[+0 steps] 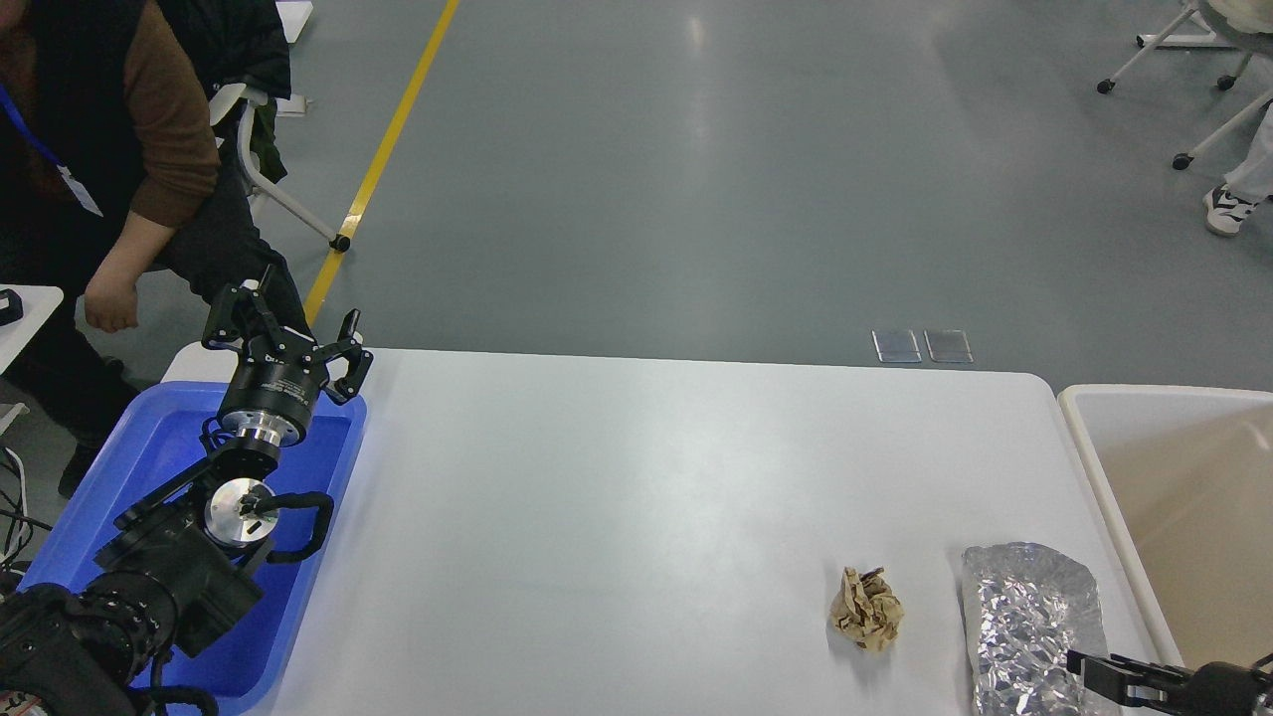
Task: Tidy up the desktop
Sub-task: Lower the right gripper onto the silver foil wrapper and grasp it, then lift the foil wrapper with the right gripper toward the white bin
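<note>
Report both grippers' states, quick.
Left gripper: open, empty, above the far end of the blue plastic tray.
Right gripper: barely in view by the crumpled silver foil sheet; state cannot be told.

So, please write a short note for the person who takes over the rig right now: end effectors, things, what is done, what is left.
Left end effector: open, empty, above the far end of the blue tray.
Right end effector: only its tip shows at the bottom right, over the foil; state unclear.
On the desktop: a crumpled paper ball and the foil, both near the bin.
Done: nothing visibly put away.
Left: clear paper ball and foil, probably into the bin.
</note>
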Robot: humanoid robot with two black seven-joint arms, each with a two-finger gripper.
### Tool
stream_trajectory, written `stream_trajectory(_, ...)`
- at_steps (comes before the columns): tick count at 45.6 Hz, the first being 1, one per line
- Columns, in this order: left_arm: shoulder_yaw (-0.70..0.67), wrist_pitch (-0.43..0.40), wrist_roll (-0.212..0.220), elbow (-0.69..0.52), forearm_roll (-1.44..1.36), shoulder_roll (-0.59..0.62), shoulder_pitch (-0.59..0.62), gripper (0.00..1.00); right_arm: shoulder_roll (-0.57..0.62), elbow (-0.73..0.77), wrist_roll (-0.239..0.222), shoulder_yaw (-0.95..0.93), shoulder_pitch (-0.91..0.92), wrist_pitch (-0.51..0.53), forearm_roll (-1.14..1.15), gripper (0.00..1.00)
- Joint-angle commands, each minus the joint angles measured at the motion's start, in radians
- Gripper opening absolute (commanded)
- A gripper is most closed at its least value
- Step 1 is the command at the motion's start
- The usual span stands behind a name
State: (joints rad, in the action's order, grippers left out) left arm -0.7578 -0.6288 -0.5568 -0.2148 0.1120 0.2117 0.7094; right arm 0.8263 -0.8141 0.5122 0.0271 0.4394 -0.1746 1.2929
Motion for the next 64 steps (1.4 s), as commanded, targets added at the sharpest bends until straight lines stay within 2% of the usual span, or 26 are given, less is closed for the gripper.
stream_trajectory(1,0.000,0.000,0.000,0.000,0.000,0.000,0.001,1.00,-0.018,0.021,0.000,0.019,-0.004,-0.025,-0.001,0.23)
stream_trajectory(6,0.000,0.000,0.000,0.000,0.000,0.000,-0.001,1.00,-0.016,0.024,0.000,0.022,-0.005,-0.023,-0.001,0.00)
stream_trajectory(29,0.000,0.000,0.000,0.000,0.000,0.000,-0.001,1.00,0.003,-0.003,0.000,0.007,0.016,-0.010,-0.087,0.00)
stream_trajectory(33,0.000,0.000,0.000,0.000,0.000,0.000,0.001,1.00,0.051,-0.036,0.000,-0.001,0.045,-0.010,-0.093,0.00)
stream_trajectory(43,0.000,0.000,0.000,0.000,0.000,0.000,0.001,1.00,0.233,-0.250,0.000,-0.007,0.176,0.004,-0.112,0.00)
stream_trajectory(54,0.000,0.000,0.000,0.000,0.000,0.000,0.001,1.00,0.414,-0.467,0.000,-0.012,0.347,0.130,-0.158,0.00)
stream_trajectory(64,0.000,0.000,0.000,0.000,0.000,0.000,0.001,1.00,0.553,-0.588,-0.001,-0.012,0.516,0.308,-0.221,0.00)
